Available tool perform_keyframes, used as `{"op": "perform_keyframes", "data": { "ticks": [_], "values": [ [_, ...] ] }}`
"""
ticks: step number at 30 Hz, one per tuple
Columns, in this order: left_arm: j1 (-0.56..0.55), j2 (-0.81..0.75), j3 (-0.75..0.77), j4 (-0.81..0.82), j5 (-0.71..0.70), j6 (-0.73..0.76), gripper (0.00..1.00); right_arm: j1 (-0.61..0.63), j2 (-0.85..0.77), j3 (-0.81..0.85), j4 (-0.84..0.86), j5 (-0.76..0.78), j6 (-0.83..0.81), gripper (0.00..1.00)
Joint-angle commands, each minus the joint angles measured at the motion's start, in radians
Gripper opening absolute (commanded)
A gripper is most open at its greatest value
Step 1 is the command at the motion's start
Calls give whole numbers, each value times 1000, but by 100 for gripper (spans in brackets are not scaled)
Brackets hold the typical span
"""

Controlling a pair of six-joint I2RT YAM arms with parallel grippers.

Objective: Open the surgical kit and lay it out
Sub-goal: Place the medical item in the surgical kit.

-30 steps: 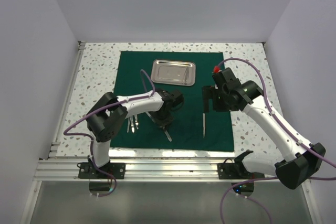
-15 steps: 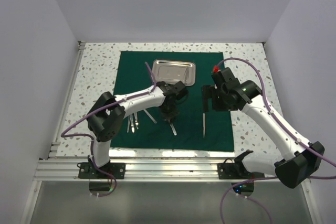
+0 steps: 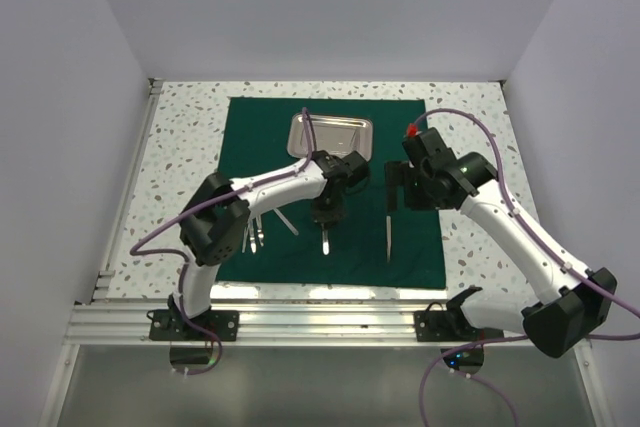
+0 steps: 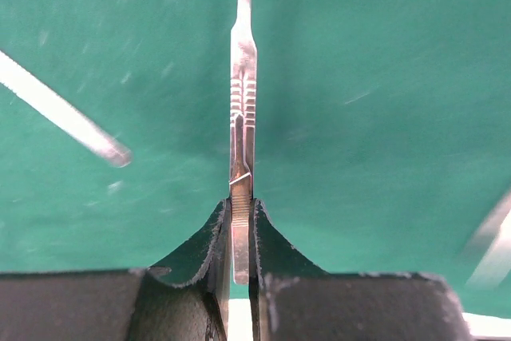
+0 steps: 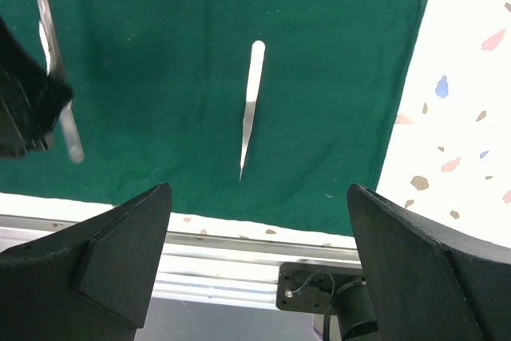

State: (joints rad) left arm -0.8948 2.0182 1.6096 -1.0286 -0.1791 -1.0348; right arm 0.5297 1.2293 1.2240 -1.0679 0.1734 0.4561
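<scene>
— What colour is the cloth (image 3: 262,142)?
— Deep green, plain, no pattern. The surface (image 3: 185,142) under it is white, speckled with grey, brown, pink and blue flecks.
— And the metal pieces?
— The tray (image 3: 330,134) at the far side is shiny silver. The slim instrument (image 4: 243,101) is bright steel with fine ribbing across part of it. The tweezers (image 5: 251,109) to the right are the same silver.
— The arms?
— The left arm (image 3: 270,185) and right arm (image 3: 520,237) have white shells with black joints, and purple cables (image 3: 480,132). The left tool (image 4: 242,221) and right tool (image 5: 255,261) are matte black. There is a small red spot (image 3: 410,131) on the right wrist.
— The near edge?
— A silver-grey rail (image 3: 320,317).
</scene>
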Motion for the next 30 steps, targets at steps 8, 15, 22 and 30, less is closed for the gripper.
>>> {"op": "perform_keyframes", "data": {
  "ticks": [8, 15, 22, 30],
  "values": [
    [-29, -147, -284, 25, 0, 94, 0, -5, -89, -32, 5, 55, 36, 96],
    [-30, -131, -241, 51, 12, 82, 0, -7, -120, -54, 0, 55, 41, 96],
    [-35, -121, -229, 87, 26, 85, 0, -5, -154, -83, -6, 58, 49, 96],
    [-58, -125, -218, 104, 36, 85, 42, -5, -195, -119, -18, 71, 64, 96]
  ]
}}
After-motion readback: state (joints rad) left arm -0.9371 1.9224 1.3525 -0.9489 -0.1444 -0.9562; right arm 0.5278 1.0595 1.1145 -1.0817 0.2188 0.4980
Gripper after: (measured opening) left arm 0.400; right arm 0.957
